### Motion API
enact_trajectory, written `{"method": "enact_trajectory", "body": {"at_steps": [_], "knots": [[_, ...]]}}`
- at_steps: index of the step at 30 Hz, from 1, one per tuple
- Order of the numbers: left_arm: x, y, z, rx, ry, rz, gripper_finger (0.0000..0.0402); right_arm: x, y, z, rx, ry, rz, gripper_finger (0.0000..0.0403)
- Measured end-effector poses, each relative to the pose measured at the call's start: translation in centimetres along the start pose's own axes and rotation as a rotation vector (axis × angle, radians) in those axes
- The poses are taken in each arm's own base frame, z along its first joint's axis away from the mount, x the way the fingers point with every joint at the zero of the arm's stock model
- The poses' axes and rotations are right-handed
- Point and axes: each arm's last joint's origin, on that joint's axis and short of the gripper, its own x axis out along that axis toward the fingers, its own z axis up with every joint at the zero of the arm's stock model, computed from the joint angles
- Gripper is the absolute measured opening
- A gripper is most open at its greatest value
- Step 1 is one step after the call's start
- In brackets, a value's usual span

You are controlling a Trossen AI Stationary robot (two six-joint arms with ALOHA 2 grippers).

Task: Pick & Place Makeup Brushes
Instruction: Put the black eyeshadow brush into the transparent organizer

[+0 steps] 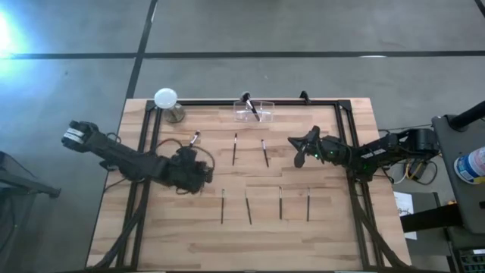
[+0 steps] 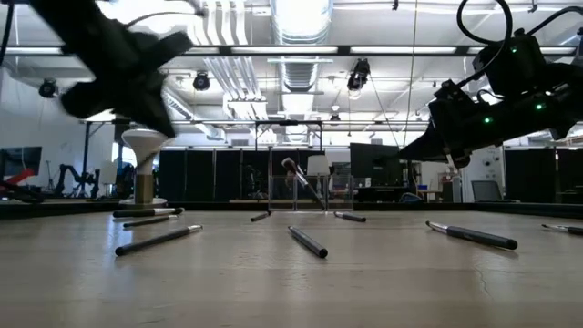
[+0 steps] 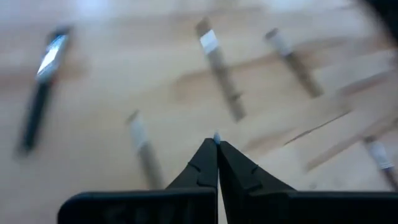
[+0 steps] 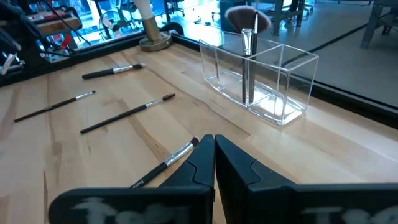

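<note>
Several thin dark makeup brushes lie flat on the wooden table (image 1: 182,235): one row toward the far side (image 1: 235,148) and one nearer (image 1: 248,210). A fluffy-headed brush (image 4: 247,43) stands in the clear box (image 1: 254,111) at the far edge. My left gripper (image 1: 204,176) is shut and raised over the table's left part, between the rows. My right gripper (image 1: 298,150) is shut and held above the table (image 2: 414,146) on the right, pointing left. In the right wrist view, one brush (image 4: 165,163) lies on the table beside its fingers (image 4: 213,142).
A white ball-topped metal stand (image 1: 165,102) sits at the far-left corner. Black frame rails (image 1: 144,174) run along the table's left, right and far sides. Bare wood lies near the front edge (image 1: 250,250). The room behind shows in the low view.
</note>
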Motion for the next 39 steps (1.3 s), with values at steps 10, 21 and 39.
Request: {"method": "enact_trajectory", "body": {"at_steps": [10, 21, 39], "knots": [[3.3, -2.2, 4.5, 0.155, -0.206, -0.235, 0.0, 0.1, 0.1, 0.2, -0.009, -0.008, -0.005, 0.0008], [9.2, -1.8, 11.3, 0.225, -0.334, -0.423, 0.0, 0.1, 0.0, 0.2, -0.021, -0.011, -0.025, 0.0008], [18.7, -1.9, 22.8, 0.249, -0.563, -0.383, 0.0, 0.1, 0.0, 0.1, -0.021, -0.006, -0.025, 0.0008]]}}
